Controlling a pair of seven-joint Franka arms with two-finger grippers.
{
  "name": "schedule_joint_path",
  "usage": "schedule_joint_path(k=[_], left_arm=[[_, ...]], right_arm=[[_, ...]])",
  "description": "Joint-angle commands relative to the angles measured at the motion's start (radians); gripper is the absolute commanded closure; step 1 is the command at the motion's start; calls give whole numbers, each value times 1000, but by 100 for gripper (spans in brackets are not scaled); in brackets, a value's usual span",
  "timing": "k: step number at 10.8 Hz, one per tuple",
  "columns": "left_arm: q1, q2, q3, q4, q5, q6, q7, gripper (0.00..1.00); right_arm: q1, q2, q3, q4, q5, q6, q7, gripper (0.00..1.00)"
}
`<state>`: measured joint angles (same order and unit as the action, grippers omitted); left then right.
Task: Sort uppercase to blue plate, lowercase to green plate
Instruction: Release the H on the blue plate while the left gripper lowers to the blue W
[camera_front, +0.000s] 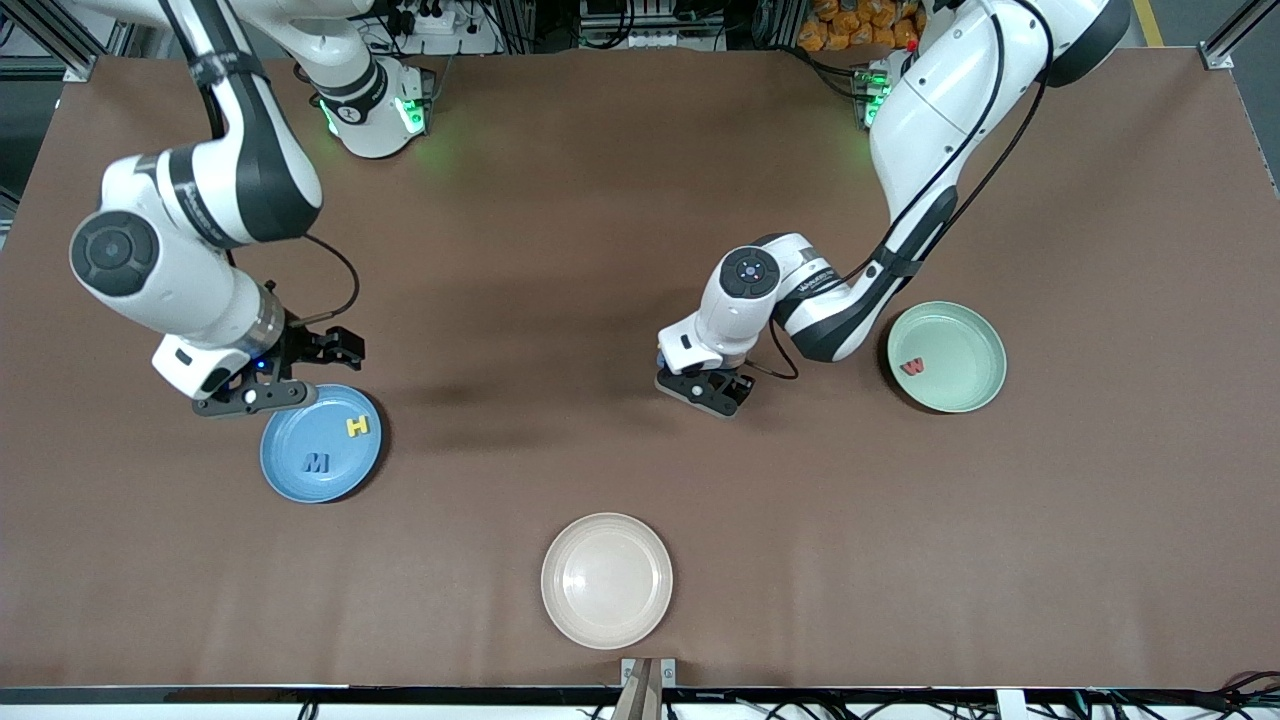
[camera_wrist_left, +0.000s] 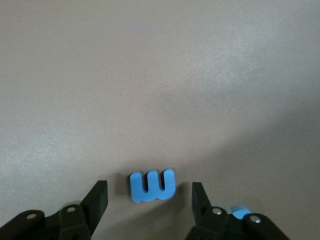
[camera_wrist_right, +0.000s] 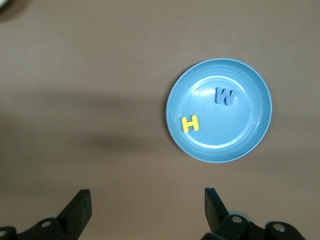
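Observation:
On the brown table lies a light blue rounded lowercase letter (camera_wrist_left: 152, 186). My left gripper (camera_wrist_left: 150, 199) (camera_front: 708, 392) is down at it and open, one finger on each side and neither touching. A scrap of another blue piece (camera_wrist_left: 241, 212) shows by one finger. The green plate (camera_front: 960, 345), toward the left arm's end, holds the red w (camera_front: 912, 367). The blue plate (camera_front: 290, 440) (camera_wrist_right: 245, 125) holds the yellow H (camera_front: 357, 426) (camera_wrist_right: 190, 123) and dark blue M (camera_front: 316, 462) (camera_wrist_right: 225, 96). My right gripper (camera_front: 300, 372) (camera_wrist_right: 146, 205) hangs open and empty over the table beside that plate's rim.
A cream-white plate (camera_front: 607, 580) stands empty near the table's front edge, about midway between the two coloured plates. Both arm bases stand along the table's edge farthest from the front camera.

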<state>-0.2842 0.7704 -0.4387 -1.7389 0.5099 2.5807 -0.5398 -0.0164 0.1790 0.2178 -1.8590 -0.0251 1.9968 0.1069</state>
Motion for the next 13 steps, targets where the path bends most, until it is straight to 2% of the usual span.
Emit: schedule_joint_path(k=[1,3,6,8,11,13], left_arm=[[-18,24,6,33,32,6,-43,25],[-21,32,12,33,33,6,-42,29],[-23,36,21,32,78,6,-40,34],[-24,36,21,33,78,6,-42,37],[-27,36,20,42,76,3,-42,40],[-41,36,20,67,75,-11,-43,40]], right_arm=[[15,-59,15,-25,84,-12,77,0],[21,-85,22,-23,137,-24,102,0],[20,-115,29,-23,200,-46,103,14],[20,-122,29,-23,238,-55,123,27],[20,-122,48,-19,240,-55,192,58],[21,-121,57,-12,240,-53,221,66]])
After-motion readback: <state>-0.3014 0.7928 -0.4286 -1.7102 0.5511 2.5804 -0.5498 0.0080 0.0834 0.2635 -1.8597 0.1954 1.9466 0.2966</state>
